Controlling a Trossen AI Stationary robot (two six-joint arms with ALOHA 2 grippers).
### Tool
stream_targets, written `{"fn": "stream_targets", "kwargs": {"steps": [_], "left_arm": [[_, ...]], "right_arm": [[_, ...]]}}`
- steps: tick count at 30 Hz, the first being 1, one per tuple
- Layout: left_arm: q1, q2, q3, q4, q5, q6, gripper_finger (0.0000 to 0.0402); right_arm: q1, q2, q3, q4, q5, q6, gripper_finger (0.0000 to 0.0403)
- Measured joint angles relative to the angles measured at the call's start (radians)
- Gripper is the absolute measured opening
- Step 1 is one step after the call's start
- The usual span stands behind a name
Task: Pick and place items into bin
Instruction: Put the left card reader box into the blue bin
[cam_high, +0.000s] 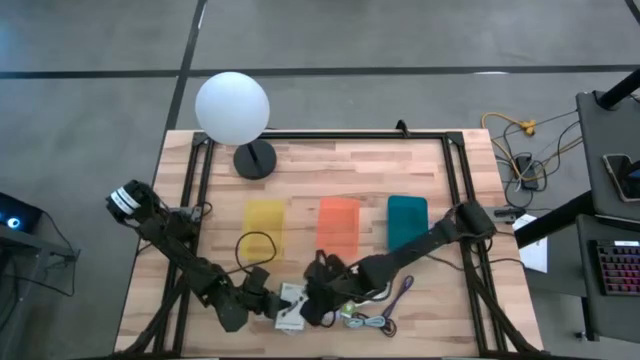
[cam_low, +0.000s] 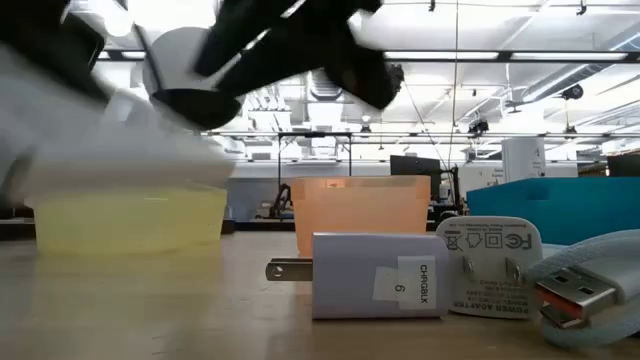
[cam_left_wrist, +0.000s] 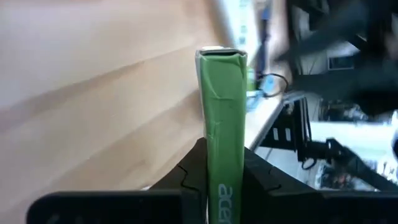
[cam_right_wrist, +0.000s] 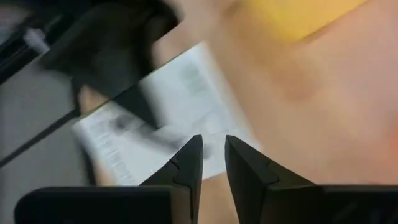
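Three bins sit in a row on one worktop (cam_high: 420, 170): a yellow bin (cam_high: 264, 226), an orange bin (cam_high: 338, 225) and a teal bin (cam_high: 407, 220). One lamp (cam_high: 233, 110) with a white globe stands behind them. Two robot arms reach in, one left pincer (cam_high: 268, 300) and one right pincer (cam_high: 318, 303). Up close lie one pale purple charger, one white charger (cam_low: 380, 275) (cam_low: 488, 268) and one USB plug (cam_low: 585, 283). One purple cable (cam_high: 404, 291) shows from above.

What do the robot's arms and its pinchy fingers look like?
Both arms are dark, almost black, built from chunky segments joined at rounded joints. The left arm has a white band near its base, and a thin black cable loops beside it. The right arm is the same dark colour. Each gripper ends in two black fingers that taper to pointed tips, with small notches along the inner edges.
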Motion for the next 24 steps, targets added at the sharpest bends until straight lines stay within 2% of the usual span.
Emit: {"fn": "stream_targets", "kwargs": {"steps": [6, 13, 19, 22, 24], "left_arm": [[0.110, -0.041, 0.031, -0.009, 0.018, 0.335, 0.0029], [0.337, -0.050, 0.037, 0.147, 0.281, 0.672, 0.0028], [0.540, -0.050, 0.076, 0.147, 0.480, 0.791, 0.0028], [0.616, -0.050, 0.076, 0.133, 0.497, 0.798, 0.0028], [0.662, -0.050, 0.076, 0.118, 0.519, 0.798, 0.0028]], "right_arm": [[0.017, -0.144, 0.000, -0.277, 0.218, 0.067, 0.0059], [0.067, -0.315, 0.000, -0.682, 0.417, 0.427, 0.0059], [0.082, -0.396, -0.002, -0.977, 0.445, 0.714, 0.0059], [0.065, -0.403, -0.011, -1.054, 0.436, 0.771, 0.0059], [0.046, -0.404, -0.022, -1.056, 0.378, 0.779, 0.0059]]}}
